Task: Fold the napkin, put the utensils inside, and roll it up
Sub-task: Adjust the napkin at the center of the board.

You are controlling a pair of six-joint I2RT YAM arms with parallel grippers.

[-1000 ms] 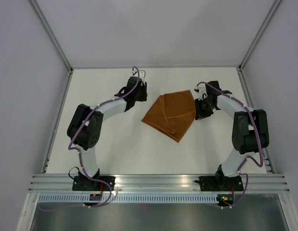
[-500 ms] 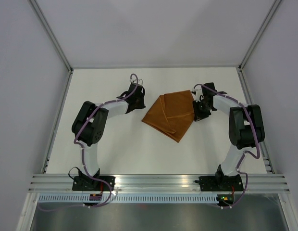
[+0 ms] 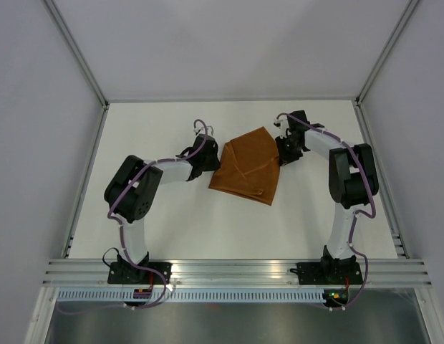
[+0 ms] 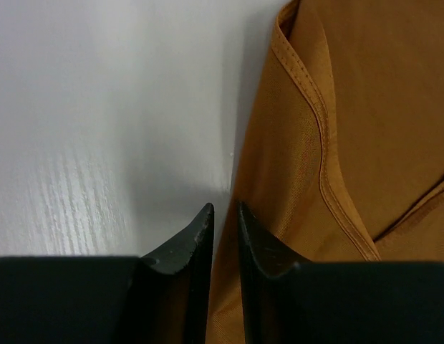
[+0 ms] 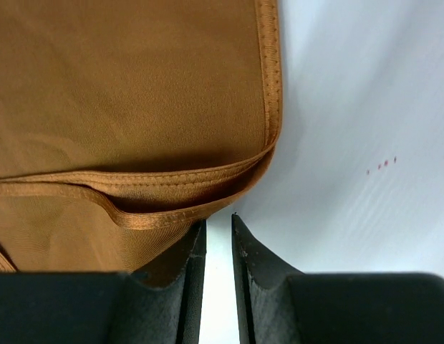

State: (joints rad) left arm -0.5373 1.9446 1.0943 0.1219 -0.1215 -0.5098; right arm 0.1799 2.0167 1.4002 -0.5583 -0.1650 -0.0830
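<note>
Table: the white table (image 3: 157, 215) lies under the napkin and reaches out past it on every side.
Napkin: the napkin (image 3: 247, 168) lies flat between the two arms as an uneven, partly folded kite with creased layers overlapping. We judge the fold only begun and in need of squaring.
Left gripper: the left gripper (image 4: 225, 211) sits low at the napkin's left edge, its jaws drawn to a slit with orange showing in it. From so close a view we cannot tell whether they pinch the cloth or merely stand over it.
Right gripper: the right gripper (image 5: 218, 221) sits at the napkin's right edge, just off a doubled corner. Its jaws are nearly together, with bare table in the slit and no cloth between them.
Hem: the stitched hem (image 5: 268, 86) runs down the napkin's right edge and turns under itself at that corner, so two layers are stacked there.
Step in hand: we read this as turning the napkin counterclockwise with both grippers at its edges.
Doing it well: we would slide the right fingers further onto the napkin so both layers enter the jaws. We would then close firmly on each side and lift only just off the table. Both arms should travel at a matched pace so the cloth stays taut, and the napkin should lie straight before we let go.
Risk: catching one layer alone would likely drag the fold open.
Utensils: no utensils show on or beside the napkin in any view.
</note>
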